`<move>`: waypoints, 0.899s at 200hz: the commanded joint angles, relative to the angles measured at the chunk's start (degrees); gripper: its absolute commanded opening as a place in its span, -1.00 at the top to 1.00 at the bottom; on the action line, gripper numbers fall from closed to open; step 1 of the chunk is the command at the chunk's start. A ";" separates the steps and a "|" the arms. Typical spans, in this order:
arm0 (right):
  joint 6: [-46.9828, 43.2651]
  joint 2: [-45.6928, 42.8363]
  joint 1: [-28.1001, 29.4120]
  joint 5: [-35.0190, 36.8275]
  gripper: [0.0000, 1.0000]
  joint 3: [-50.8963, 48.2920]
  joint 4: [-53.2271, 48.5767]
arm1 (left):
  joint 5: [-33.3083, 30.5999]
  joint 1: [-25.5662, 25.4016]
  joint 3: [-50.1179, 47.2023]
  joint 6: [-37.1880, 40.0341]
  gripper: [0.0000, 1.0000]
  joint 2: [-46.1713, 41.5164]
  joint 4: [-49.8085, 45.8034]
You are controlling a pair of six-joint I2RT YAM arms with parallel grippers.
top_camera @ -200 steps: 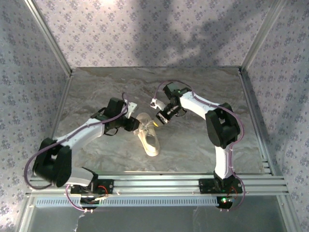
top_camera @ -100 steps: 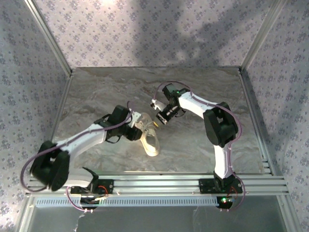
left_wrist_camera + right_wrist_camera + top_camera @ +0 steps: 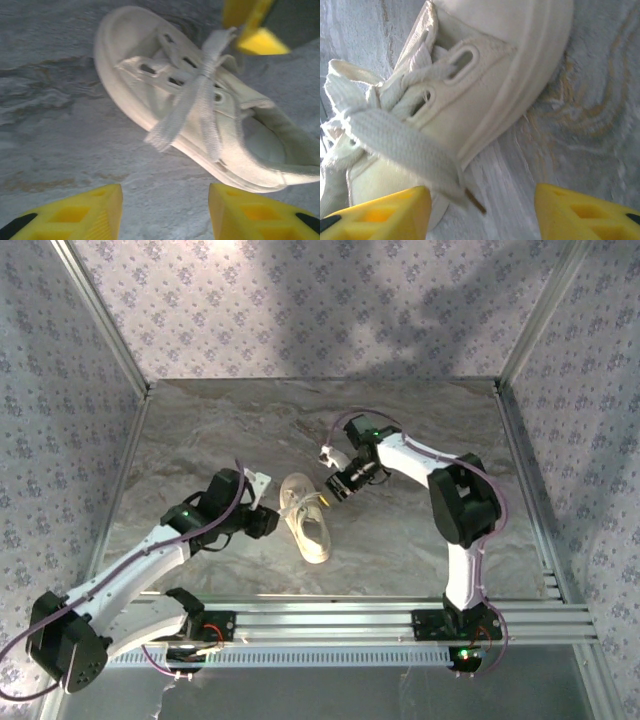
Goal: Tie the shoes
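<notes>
The shoe (image 3: 306,519), a small cream-white sneaker, lies on the marbled table, toe toward the back. My left gripper (image 3: 268,523) sits just left of it, open. In the left wrist view the shoe (image 3: 200,105) lies ahead of the yellow fingers (image 3: 75,215), and a flat white lace (image 3: 182,112) hangs over its side. Bare table shows between those jaws. My right gripper (image 3: 335,488) hovers at the toe's right, open. In the right wrist view the shoe (image 3: 490,80) is close. A lace end (image 3: 400,137) with a dark tip lies loose beside the left finger (image 3: 375,215).
The grey marbled table (image 3: 420,420) is walled by patterned panels on three sides, with aluminium posts (image 3: 100,315) at the corners. An aluminium rail (image 3: 330,620) holds both arm bases at the near edge. The right gripper's yellow finger (image 3: 255,30) shows beyond the shoe in the left wrist view.
My left arm has drawn back to the left and nearer, off the shoe. The right gripper has barely moved. The shoe now lies uncovered between them.
</notes>
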 commanded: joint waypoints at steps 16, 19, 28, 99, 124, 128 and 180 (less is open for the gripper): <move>1.86 -11.23 -6.60 1.40 -0.43 -7.29 1.88 | -2.34 5.30 1.54 3.28 -0.06 -4.13 -3.07; 1.86 -12.19 -7.17 1.58 -0.52 -8.08 2.05 | -2.42 5.75 1.48 3.52 -0.07 -4.55 -3.00; 1.95 -14.76 -8.87 2.43 -0.99 -10.55 2.87 | -2.49 7.09 1.11 4.09 -0.08 -5.86 -2.39; 14.66 -42.49 -17.79 31.97 -0.99 -39.82 31.99 | -10.30 17.73 -6.96 10.93 -0.75 -8.92 16.93; 14.71 -47.79 -20.29 41.00 -0.99 -50.11 47.40 | -10.36 24.33 -12.60 8.83 -0.99 -5.49 28.98; 14.69 -47.96 -21.07 41.62 -0.99 -51.20 49.14 | -10.44 25.10 -13.24 8.32 -0.99 -4.69 30.54; 12.86 -41.73 -29.79 37.04 -0.99 -57.49 64.42 | -8.77 30.31 -20.98 11.52 -0.99 5.21 50.90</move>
